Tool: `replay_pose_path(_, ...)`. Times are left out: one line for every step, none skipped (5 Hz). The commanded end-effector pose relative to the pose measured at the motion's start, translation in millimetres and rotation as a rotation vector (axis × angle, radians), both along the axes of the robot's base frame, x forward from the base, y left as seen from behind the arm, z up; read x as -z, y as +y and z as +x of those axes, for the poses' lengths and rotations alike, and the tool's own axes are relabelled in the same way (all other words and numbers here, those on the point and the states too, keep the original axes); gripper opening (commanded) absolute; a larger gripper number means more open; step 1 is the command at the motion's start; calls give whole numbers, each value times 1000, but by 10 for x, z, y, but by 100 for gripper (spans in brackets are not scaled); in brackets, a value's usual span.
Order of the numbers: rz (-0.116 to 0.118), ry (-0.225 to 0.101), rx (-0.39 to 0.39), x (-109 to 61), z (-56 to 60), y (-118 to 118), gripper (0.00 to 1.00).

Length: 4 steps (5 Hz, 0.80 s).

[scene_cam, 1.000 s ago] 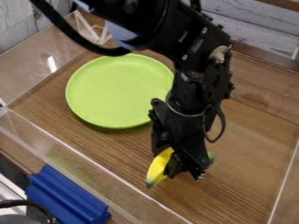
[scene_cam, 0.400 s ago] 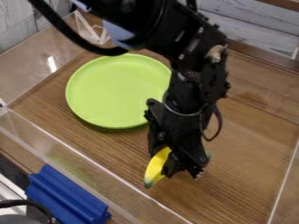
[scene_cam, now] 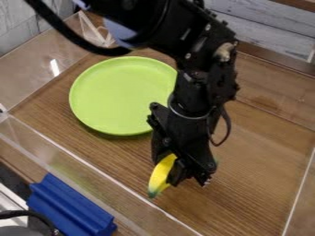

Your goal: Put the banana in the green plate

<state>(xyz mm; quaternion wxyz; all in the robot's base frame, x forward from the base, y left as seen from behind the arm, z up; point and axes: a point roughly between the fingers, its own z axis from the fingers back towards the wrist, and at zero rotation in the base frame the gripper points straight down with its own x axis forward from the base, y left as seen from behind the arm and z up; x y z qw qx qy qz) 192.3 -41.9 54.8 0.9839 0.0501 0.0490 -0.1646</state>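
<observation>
The yellow banana (scene_cam: 161,175) with a dark lower tip hangs between the fingers of my black gripper (scene_cam: 174,171), which points down and is shut on it, low over the wooden table. The lime-green plate (scene_cam: 118,93) lies flat on the table to the upper left of the gripper, a short way from it. The banana's upper part is hidden by the gripper body.
A blue block-like object (scene_cam: 68,209) sits at the lower left near the clear front wall (scene_cam: 74,157). Clear walls fence the wooden table (scene_cam: 264,157). Black cables and the arm (scene_cam: 160,28) cross the top of the view.
The gripper with the banana has shifted very slightly left and turned a little; the banana stays in its grasp. The plate has not moved.
</observation>
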Motion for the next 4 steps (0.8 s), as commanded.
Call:
replay_pose_path(-10, -50, -31, -166, 76, 19, 0)
replay_pose_path(-6, -43, -52, -222, 75, 43, 0)
replay_pose_path(-2, -40, -66, -284, 75, 75, 0)
replay_pose_path(3, -40, -83, -356, 75, 122, 0)
